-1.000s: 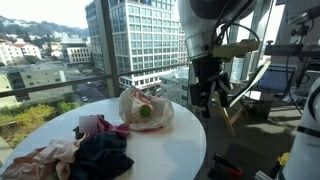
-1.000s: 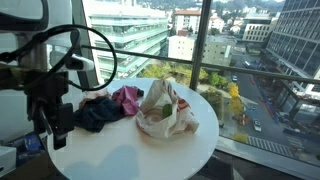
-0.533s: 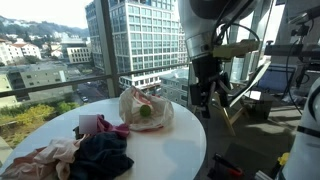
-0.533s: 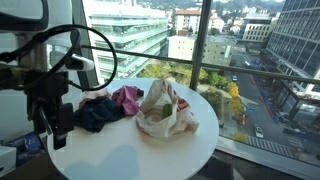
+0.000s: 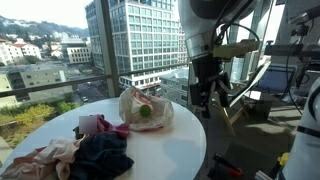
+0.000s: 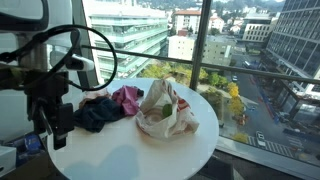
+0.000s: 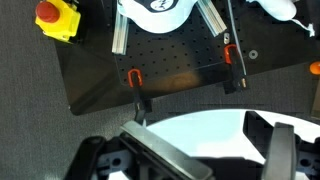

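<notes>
at the rim of the round white worktop [image 5: 172, 150], the end effector [image 5: 205, 98] hangs from the arm with its jaws spread wide and nothing between them; the wrist view shows the two fingers [image 7: 150, 158] well apart over the worktop's edge, with a black perforated base plate [image 7: 170, 60] and a yellow box [image 7: 57, 18] with a red button on the floor side beyond. the clear plastic bag [image 5: 146, 108], with something green [image 5: 144, 113] inside, sits toward the window side of the worktop, well apart from the end effector in both exterior views. beside it lie a pink cloth [image 6: 127, 98] and a dark blue cloth [image 6: 92, 117], loosely heaped. judging from this, a clean approach means coming in above the rim rather than across it, keeping the jaws wide, and lining up over the bag's bunched top, since thin film gives little to pinch and the cloths nearby could snag.
</notes>
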Action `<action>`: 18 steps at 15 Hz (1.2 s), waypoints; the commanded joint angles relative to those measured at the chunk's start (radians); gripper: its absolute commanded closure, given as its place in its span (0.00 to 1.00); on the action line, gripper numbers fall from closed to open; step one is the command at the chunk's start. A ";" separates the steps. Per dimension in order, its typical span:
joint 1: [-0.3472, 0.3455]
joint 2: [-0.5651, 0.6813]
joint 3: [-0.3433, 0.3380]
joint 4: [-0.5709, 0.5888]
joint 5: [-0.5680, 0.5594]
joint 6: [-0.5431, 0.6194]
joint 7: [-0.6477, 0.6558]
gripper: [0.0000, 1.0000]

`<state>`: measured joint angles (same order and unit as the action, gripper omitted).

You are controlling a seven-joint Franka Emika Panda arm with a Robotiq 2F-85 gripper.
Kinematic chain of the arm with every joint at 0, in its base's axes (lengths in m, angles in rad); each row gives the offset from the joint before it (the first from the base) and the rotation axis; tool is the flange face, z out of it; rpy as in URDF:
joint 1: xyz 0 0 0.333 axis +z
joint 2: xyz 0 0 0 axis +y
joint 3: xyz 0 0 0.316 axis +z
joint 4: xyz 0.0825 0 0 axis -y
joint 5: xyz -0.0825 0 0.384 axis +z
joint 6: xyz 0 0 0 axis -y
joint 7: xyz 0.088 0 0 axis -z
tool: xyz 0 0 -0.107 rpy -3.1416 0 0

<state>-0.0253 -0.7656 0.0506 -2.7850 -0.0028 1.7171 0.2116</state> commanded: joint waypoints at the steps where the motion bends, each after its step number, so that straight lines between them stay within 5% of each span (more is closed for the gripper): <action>1: -0.020 0.106 -0.010 0.040 -0.018 0.056 -0.023 0.00; 10: 0.097 0.581 -0.024 0.203 0.124 0.775 -0.198 0.00; 13: 0.154 0.735 0.007 0.288 0.192 0.903 -0.247 0.00; 18: 0.173 0.973 0.066 0.438 0.095 1.057 -0.186 0.00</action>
<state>0.1423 0.0638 0.1015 -2.4558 0.1433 2.6937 0.0028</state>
